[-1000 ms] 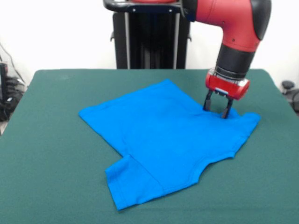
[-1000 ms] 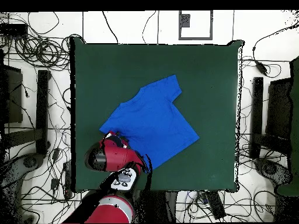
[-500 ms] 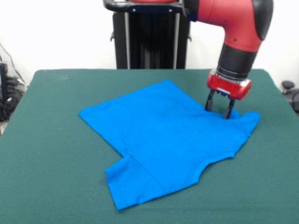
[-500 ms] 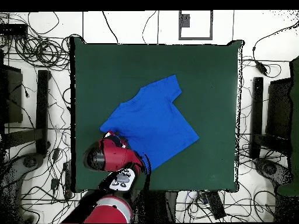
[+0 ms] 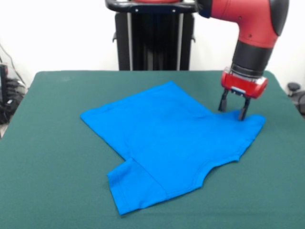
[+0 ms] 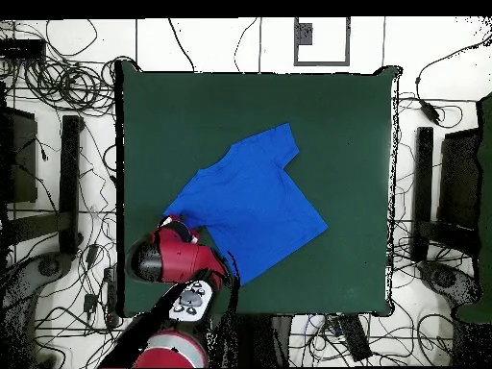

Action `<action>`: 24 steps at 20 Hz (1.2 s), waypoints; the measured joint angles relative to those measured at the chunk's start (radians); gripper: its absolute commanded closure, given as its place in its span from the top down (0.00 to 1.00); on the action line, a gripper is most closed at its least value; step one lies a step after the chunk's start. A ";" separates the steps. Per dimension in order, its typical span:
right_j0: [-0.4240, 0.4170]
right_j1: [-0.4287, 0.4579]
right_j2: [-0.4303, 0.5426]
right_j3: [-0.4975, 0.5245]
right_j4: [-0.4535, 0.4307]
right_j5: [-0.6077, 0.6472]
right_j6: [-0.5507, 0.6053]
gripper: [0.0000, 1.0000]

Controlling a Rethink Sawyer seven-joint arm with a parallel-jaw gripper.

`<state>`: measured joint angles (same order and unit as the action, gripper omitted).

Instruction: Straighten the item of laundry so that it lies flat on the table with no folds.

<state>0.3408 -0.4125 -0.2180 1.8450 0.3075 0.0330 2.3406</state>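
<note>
The item of laundry, a bright blue T-shirt (image 5: pixel 167 138), lies spread on the dark green table (image 5: pixel 47 143), with one sleeve toward the front edge and the other at the right. My gripper (image 5: pixel 233 109) stands open at the far edge of that right sleeve, its fingertips (image 5: pixel 242 115) at or just above the cloth and nothing between them. In the overhead view the T-shirt (image 6: pixel 248 202) lies near the middle of the table (image 6: pixel 336 125). There the red arm hides most of the gripper (image 6: pixel 177 228), which is at the shirt's lower left corner.
The black pedestal (image 5: pixel 152 38) rises behind the table's far edge. Cables (image 6: pixel 58 86) and dark stands (image 6: pixel 423 192) lie on the floor round the table. Bare green top surrounds the shirt on every side.
The gripper has moved to the right in the front view, along the edge of the right sleeve. The shirt has not visibly shifted.
</note>
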 measured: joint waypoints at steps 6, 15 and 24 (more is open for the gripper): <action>0.001 -0.037 0.002 0.001 0.001 0.000 0.000 1.00; 0.003 -0.061 0.003 0.018 0.001 0.000 0.000 1.00; 0.019 -0.045 0.003 0.018 0.005 0.000 0.000 1.00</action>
<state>0.3597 -0.4571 -0.2149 1.8631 0.3123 0.0327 2.3406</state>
